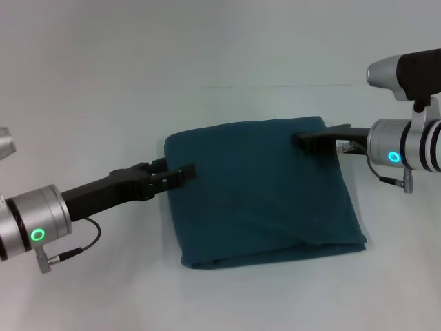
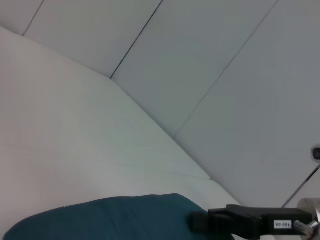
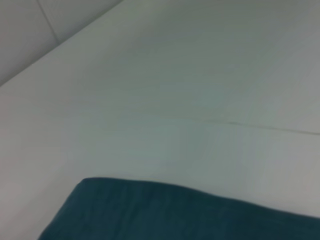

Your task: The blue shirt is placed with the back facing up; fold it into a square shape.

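The blue shirt [image 1: 262,193] lies folded into a rough square in the middle of the white table [image 1: 103,103]. Its layered edges show along the near side. My left gripper [image 1: 182,174] reaches in from the left and is at the shirt's left edge, about halfway along it. My right gripper [image 1: 306,140] reaches in from the right and is over the shirt's far right corner. The shirt also shows in the left wrist view [image 2: 110,220] and in the right wrist view [image 3: 175,215]. The left wrist view shows the right gripper [image 2: 200,220] farther off, over the cloth.
The white table runs to a back wall [image 1: 220,34]. A thin seam line [image 1: 275,85] runs across the table, short of its far edge. Bare tabletop lies around all sides of the shirt.
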Tool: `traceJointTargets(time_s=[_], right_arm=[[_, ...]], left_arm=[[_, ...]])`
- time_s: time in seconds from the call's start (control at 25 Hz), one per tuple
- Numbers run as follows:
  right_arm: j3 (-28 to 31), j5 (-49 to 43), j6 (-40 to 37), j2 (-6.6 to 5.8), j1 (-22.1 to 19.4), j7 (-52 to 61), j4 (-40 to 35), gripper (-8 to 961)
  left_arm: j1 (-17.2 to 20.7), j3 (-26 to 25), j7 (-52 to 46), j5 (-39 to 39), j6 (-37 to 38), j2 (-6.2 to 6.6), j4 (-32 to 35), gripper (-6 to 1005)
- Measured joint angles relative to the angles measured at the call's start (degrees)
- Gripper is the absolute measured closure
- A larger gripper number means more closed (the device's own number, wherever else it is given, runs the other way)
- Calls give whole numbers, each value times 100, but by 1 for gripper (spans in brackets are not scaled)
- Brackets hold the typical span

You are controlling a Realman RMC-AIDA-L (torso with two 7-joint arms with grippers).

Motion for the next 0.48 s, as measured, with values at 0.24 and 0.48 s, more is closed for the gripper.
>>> traceJointTargets(time_s=[0.24, 0.48], right_arm=[[-103, 35, 333, 32, 42, -234, 69, 954], [-120, 52, 481, 44, 88, -304, 225, 953]], left_arm=[[49, -16, 10, 6, -23, 0, -9, 107], [57, -26, 12, 11, -38, -1, -8, 108]])
